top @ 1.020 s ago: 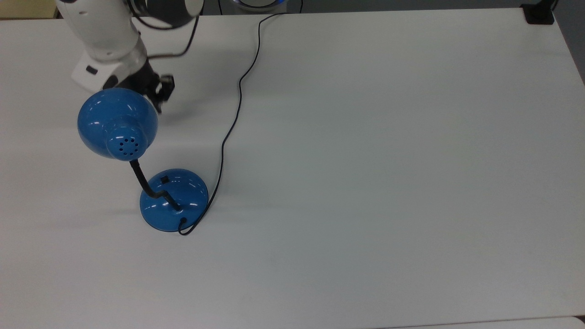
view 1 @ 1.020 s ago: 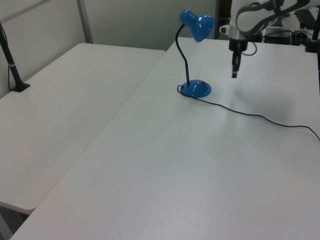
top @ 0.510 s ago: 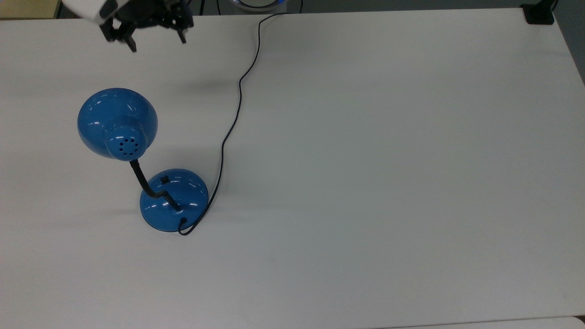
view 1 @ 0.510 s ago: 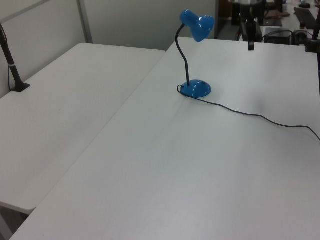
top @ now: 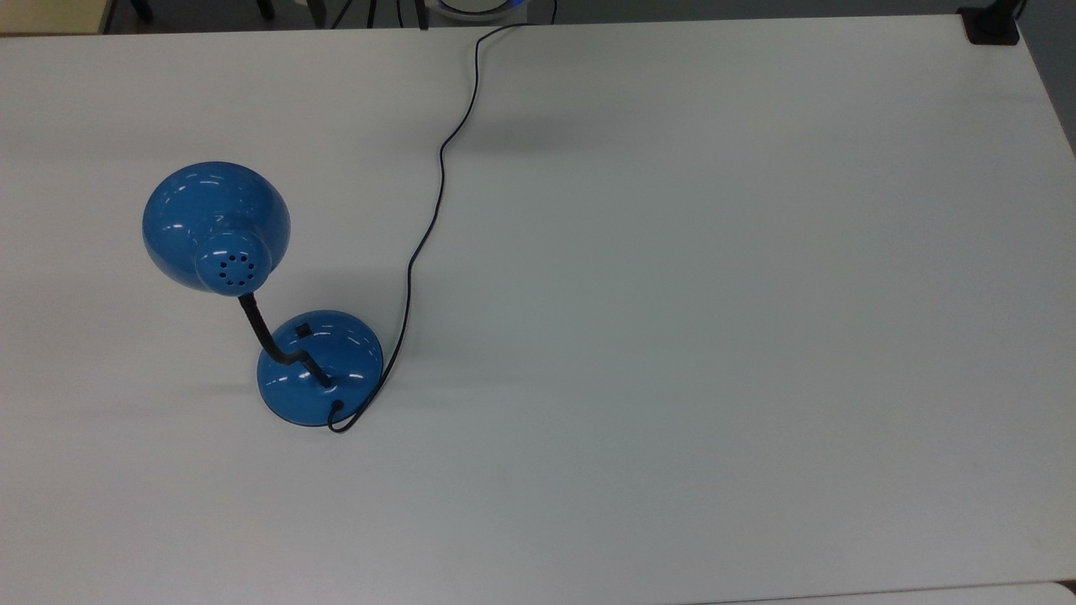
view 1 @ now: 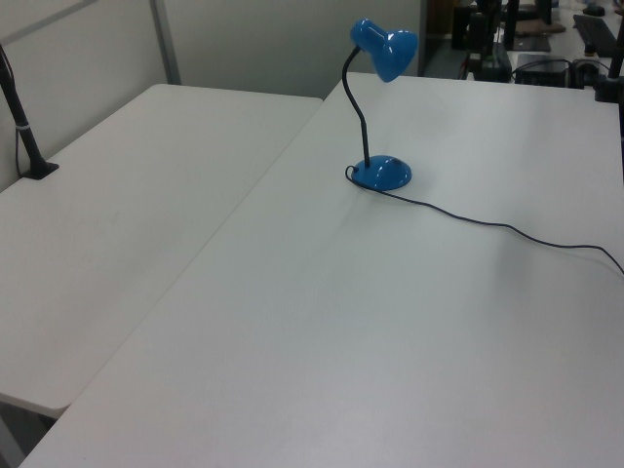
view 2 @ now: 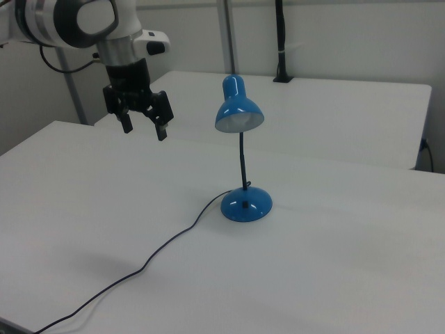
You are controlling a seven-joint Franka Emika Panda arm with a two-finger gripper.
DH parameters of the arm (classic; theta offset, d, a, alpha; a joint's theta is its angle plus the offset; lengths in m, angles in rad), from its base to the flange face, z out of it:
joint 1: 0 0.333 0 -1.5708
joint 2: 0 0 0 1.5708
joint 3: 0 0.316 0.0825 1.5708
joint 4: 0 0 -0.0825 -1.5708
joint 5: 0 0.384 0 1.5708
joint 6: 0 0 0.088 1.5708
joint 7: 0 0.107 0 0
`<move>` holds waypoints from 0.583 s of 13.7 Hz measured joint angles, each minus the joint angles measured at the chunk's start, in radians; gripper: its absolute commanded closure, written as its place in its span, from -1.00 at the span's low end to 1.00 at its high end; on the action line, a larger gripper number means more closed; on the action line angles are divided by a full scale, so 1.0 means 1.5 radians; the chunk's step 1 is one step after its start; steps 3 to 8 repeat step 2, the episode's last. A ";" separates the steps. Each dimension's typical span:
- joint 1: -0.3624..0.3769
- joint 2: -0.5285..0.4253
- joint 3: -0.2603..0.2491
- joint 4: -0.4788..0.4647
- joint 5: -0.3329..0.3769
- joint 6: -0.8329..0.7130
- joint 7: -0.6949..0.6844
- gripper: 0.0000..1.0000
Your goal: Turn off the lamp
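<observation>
The lamp stands upright on the white table (top: 672, 336), its blue dome shade (top: 216, 223) at the top view's left and its round blue base (top: 319, 365) just below. A small black switch (top: 302, 329) sits on the base. The lamp's shade (view 2: 238, 111) and base (view 2: 246, 204) also appear in the right view, and its shade (view 1: 385, 49) in the left view. No glow shows under the shade. My gripper (view 2: 144, 131) hangs open and empty in the air, well off to the right view's left of the shade, fingers pointing down.
The thin black cord (top: 437, 181) runs from the base to the table's far edge in the top view. A second white table (view 1: 117, 195) adjoins at the left view's left, with a black clamped post (view 1: 24, 136). A black clamp (top: 992, 25) sits at the top view's upper right corner.
The arm has lifted away from beside the lamp shade and almost left the top view and the left view. The lamp and its cord have not moved.
</observation>
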 measured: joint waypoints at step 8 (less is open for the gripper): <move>-0.001 0.007 -0.001 -0.003 0.000 0.032 0.002 -1.00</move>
